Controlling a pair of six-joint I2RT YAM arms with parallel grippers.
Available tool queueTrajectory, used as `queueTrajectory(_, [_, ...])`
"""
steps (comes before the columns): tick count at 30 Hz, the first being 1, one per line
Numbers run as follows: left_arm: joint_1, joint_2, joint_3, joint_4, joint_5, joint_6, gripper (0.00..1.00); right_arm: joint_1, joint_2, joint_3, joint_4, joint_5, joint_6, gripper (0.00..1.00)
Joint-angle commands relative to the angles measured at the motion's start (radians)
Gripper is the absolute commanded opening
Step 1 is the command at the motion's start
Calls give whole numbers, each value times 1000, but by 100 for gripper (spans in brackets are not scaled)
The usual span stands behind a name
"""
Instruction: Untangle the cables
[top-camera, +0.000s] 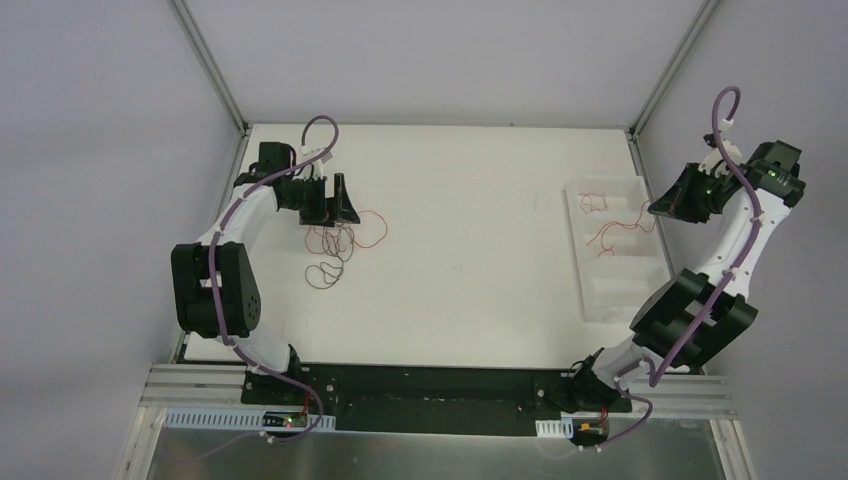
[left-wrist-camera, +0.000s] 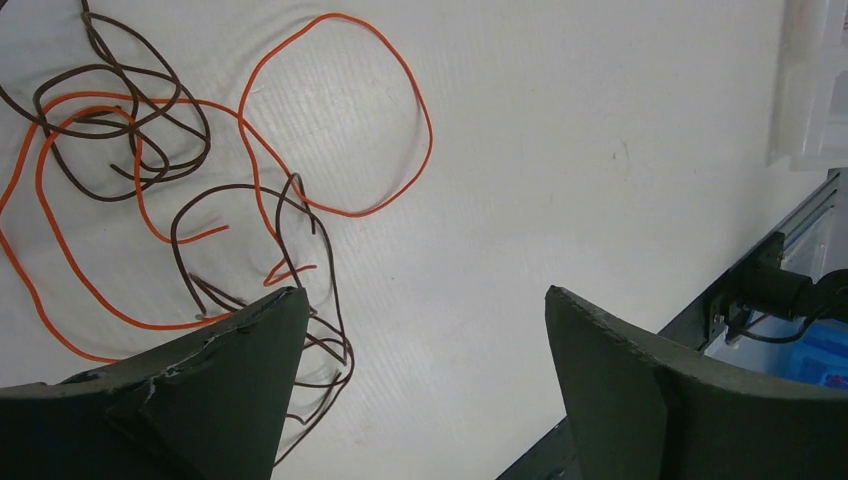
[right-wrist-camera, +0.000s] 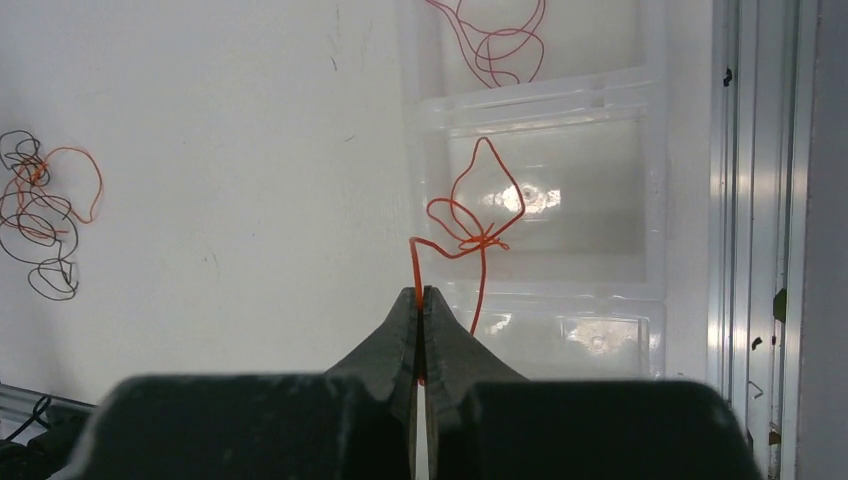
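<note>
The red cable (right-wrist-camera: 478, 215) loops out ahead of my right gripper (right-wrist-camera: 421, 300), over the middle compartment of the tray (right-wrist-camera: 600, 88). The fingers are pressed together, pinching its end. The tangle (left-wrist-camera: 150, 170) lies on the table (left-wrist-camera: 600, 150), nearer my left gripper (left-wrist-camera: 422, 300), whose fingers are spread.

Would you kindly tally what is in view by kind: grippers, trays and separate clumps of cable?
Grippers: 2, the left gripper open, the right gripper shut on the orange cable.
Trays: 1, the clear tray.
Cable clumps: 3, the orange-and-dark tangle by the left gripper, the red cable in the tray's far compartment, and the held orange cable.
Total: 6.
</note>
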Motion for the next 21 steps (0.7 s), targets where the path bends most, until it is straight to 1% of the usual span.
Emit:
queueTrajectory(1, [-26,-75,-4,-4,69,51,91,20,63,-20,-67,53,-94,0])
queueTrajectory(2, [-27,-77,-3,-4,68,50,91,24,71,-28,-71,59,-93,2])
queueTrajectory(4, [-28,-82,-3,-4,65,48,91,31,81,-42,-70,69,-83,16])
queueTrajectory(5, [-27,-83,-5,-4,60,47,91,37,87,-42,-70,76,-76,26])
queueTrajectory(6, [-27,-89,-7,-4,52,49,92,41,92,-40,-70,92,-67,40])
queueTrajectory(8, [-28,-101,-16,-4,32,54,93,45,93,-19,-78,108,-56,57])
queueTrajectory(9, [-28,-108,-22,-4,18,52,94,45,91,-6,-85,113,-52,63])
queueTrajectory(11, [-20,-118,-32,-4,-4,32,97,48,80,27,-106,111,-53,69])
queueTrajectory(13, [5,-118,-37,-4,-12,6,98,61,65,62,-128,101,-52,73])
queueTrajectory(15, [35,-115,-46,-5,-49,3,98,92,47,81,-139,94,-49,76])
queueTrajectory(18, [98,-105,-63,-13,-136,-34,94,168,9,77,-130,80,-22,77])
queueTrajectory(21, [142,-80,-77,-21,-231,-38,86,248,-24,37,-95,31,35,78])
